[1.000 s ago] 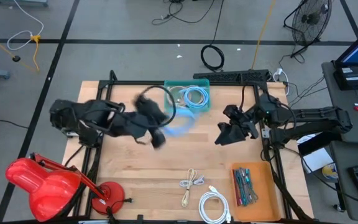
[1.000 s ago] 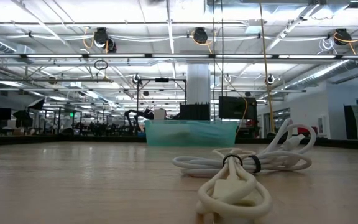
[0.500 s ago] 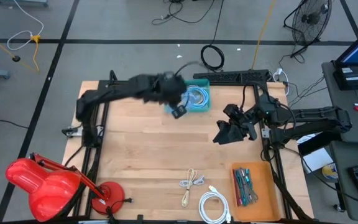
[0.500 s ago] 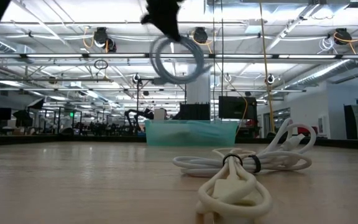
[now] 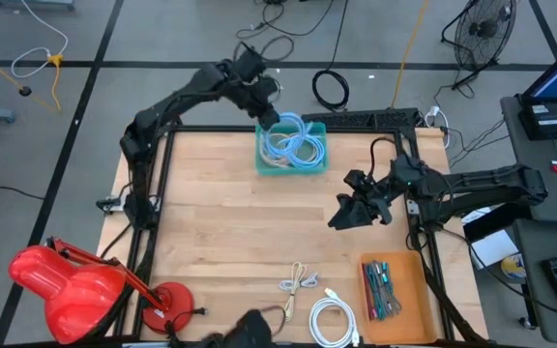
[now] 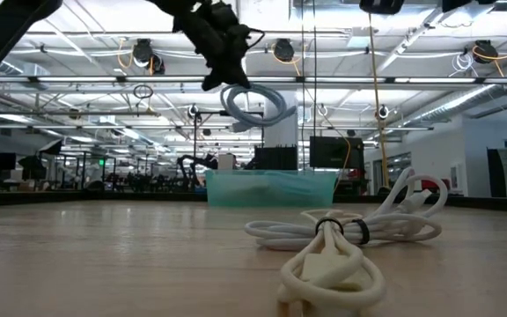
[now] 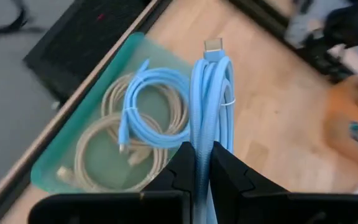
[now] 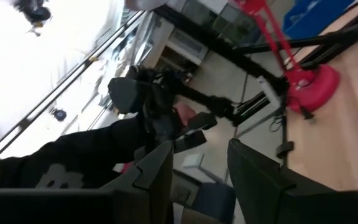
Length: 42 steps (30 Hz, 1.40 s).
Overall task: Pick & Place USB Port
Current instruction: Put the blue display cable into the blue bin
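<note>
High view showed, at the far left, a red lamp [image 5: 75, 285] sitting at the corner of the wooden worktop [image 5: 220, 242]. Next, the left arm reached up and over the far edge of the worktop, and the left gripper [image 5: 267, 114] hung just above the teal tray [image 5: 319, 128]. Its fingers [image 7: 182, 171] were pinching a coiled light blue cable [image 7: 213, 99], and the coil hung in the air over the tray. From the left wrist view, a second blue cable [image 7: 157, 106] and two pale cables [image 7: 98, 155] lay inside the tray. From the low view, the held coil [image 6: 253, 104] hung above the tray [image 6: 271, 187]. Near the front edge, a small cream cable [image 5: 297, 283] and a white cable [image 5: 332, 319] lay on the wood, apart from each other. To the right of them, an orange tray [image 5: 406, 290] held some tools. The right gripper [image 5: 344, 215] waited in the air over the right side of the worktop, well apart from the teal tray. Its fingers [image 8: 151, 174] were spread apart with nothing between them.
</note>
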Motion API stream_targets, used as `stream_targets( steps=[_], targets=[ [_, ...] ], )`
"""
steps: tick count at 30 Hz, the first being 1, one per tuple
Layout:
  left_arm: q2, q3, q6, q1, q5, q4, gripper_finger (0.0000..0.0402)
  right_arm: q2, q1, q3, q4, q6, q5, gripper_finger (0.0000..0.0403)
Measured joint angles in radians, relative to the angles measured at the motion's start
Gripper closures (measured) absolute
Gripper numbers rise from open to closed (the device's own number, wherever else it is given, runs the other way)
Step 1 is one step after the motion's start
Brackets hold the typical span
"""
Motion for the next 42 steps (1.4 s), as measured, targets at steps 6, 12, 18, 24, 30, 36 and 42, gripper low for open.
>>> stream_targets(
  steps=[6,12,18,24,30,36,42],
  targets=[
    [0.040,0.000,0.176,0.108,0.226,-0.017,0.0379,0.000,-0.002,-0.032,0.002,0.022,0.062,0.0261],
    [0.133,0.000,0.370,0.179,0.375,-0.065,0.0379,0.000,-0.002,-0.054,0.014,0.034,0.135,0.0261],
    [0.261,-0.001,0.482,0.182,0.496,-0.106,0.0379,0.000,-0.002,-0.060,0.010,0.028,0.251,0.0261],
    [0.316,0.000,0.562,0.164,0.475,-0.103,0.0379,0.000,-0.002,-0.060,0.024,0.023,0.276,0.0261],
    [0.320,0.000,0.581,0.190,0.448,-0.096,0.0391,0.000,-0.002,-0.060,0.024,0.023,0.298,0.0261],
    [0.320,0.000,0.597,0.222,0.407,-0.100,0.0391,0.002,-0.002,-0.060,0.026,0.013,0.328,0.0261],
    [0.325,0.000,0.609,0.214,0.376,-0.067,0.0391,0.002,-0.002,-0.060,0.031,0.015,0.346,0.0261]
  ],
)
